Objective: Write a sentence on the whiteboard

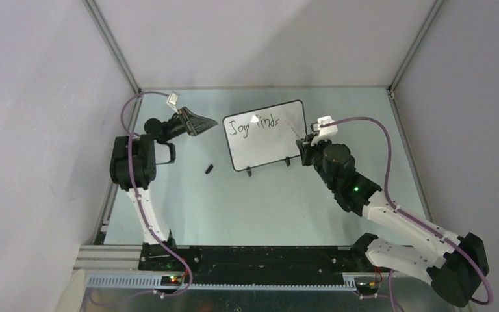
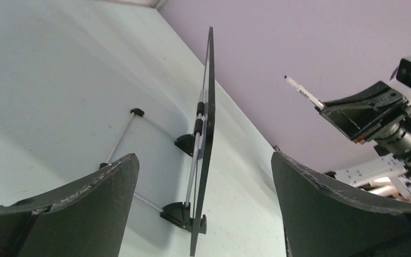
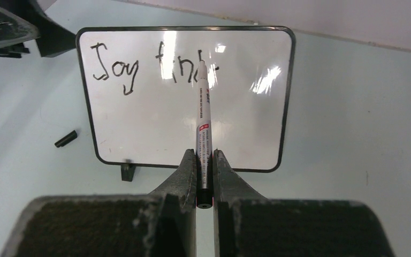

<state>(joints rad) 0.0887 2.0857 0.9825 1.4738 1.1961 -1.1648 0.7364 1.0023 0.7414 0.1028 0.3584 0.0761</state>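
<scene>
The whiteboard (image 1: 264, 146) stands upright on its two black feet at mid-table. On its upper part is the sentence (image 1: 253, 125), which reads "Joy finds" in black marker (image 3: 139, 67). My right gripper (image 3: 204, 155) is shut on a white marker pen (image 3: 203, 118) whose tip points at the last letters; I cannot tell if it touches. My left gripper (image 1: 209, 123) is open just left of the board. In the left wrist view the board (image 2: 206, 134) is edge-on between my wide-spread fingers (image 2: 85, 209), touching neither.
A small black pen cap (image 1: 209, 169) lies on the table to the left of the board's left corner, also visible as the cap (image 3: 66, 138) in the right wrist view. Grey walls close in the back and both sides.
</scene>
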